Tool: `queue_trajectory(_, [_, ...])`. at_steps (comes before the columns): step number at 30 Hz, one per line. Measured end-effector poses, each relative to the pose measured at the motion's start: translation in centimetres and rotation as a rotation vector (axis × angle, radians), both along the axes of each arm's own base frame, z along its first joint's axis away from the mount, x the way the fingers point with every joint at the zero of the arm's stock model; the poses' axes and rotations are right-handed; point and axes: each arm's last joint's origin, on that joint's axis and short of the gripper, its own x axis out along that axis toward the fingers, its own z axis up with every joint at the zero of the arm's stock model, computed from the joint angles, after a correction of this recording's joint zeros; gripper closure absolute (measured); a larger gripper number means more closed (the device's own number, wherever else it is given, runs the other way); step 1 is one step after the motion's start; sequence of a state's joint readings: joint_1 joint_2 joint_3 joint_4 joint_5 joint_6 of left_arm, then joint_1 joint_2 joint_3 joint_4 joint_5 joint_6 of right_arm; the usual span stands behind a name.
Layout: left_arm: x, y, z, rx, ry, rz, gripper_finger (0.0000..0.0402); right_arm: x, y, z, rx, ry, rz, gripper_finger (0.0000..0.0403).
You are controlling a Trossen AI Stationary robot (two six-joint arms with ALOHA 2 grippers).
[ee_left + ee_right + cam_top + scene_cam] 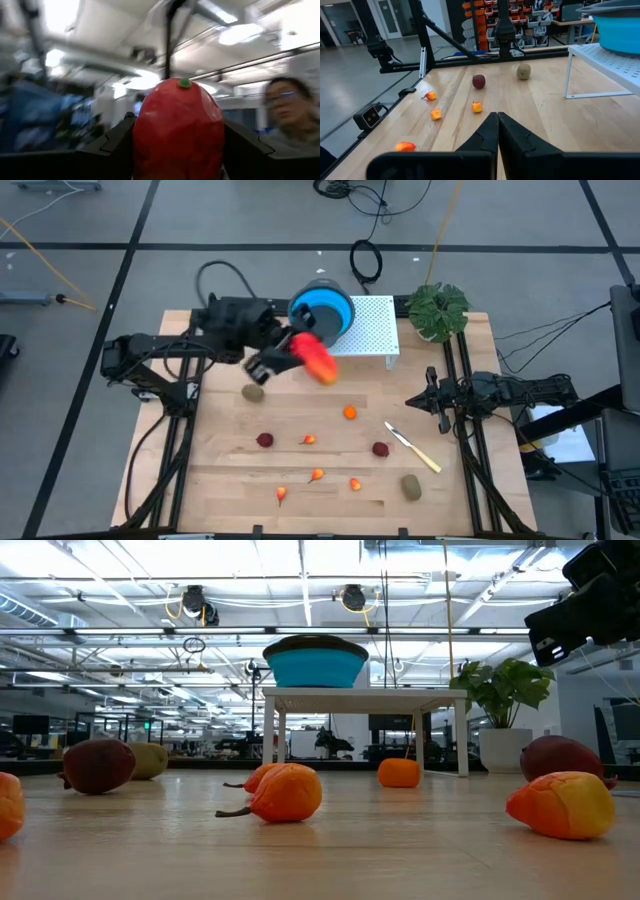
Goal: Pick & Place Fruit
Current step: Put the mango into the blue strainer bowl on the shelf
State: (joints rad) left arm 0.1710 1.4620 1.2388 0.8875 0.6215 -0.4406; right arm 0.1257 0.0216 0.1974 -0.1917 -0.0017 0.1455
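Left pincer [283, 356] pinching glossy elongated red-yellow fruit [317, 358] (green tip); right pincer [418, 399] pressed together.

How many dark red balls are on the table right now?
2. One dark red ball lies left of centre, below the brown-green oval; the other lies right of centre, beside the knife. None seems hidden.

A blue bowl [322, 308] is seen on a white perforated stand [372, 330] at the upper centre of the desk [220, 480]. A potted plant [438, 310] is placed just right of the stand, and a pale-handled knife [414, 447] is laid at lower right.
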Motion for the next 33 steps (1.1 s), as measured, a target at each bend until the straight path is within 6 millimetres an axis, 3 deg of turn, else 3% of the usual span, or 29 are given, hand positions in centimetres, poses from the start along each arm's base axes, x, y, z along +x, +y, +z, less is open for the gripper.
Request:
queue_trajectory(10, [1.7, 4.0, -4.2, -0.074, 0.413, 0.612, 0.0172, 0.0, 0.0, 0.0, 0.0, 0.001, 0.001, 0.0403])
queue_trajectory(20, [1.2, 5.8, -5.5, 0.161, 0.531, 1.1, 0.0172, 0.0, 0.0, 0.0, 0.0, 0.0, 0.0, 0.0403])
queue_trajectory(26, [1.0, 6.1, -6.2, 0.288, 0.618, 1.193, 0.0172, 0.0, 0.0, 0.0, 0.0, 0.001, 0.0, 0.0403])
queue_trajectory(33, [0.7, 6.8, -6.8, 0.304, 0.691, 1.209, 0.0172, 0.0, 0.0, 0.0, -0.001, 0.0, -0.002, 0.0403])
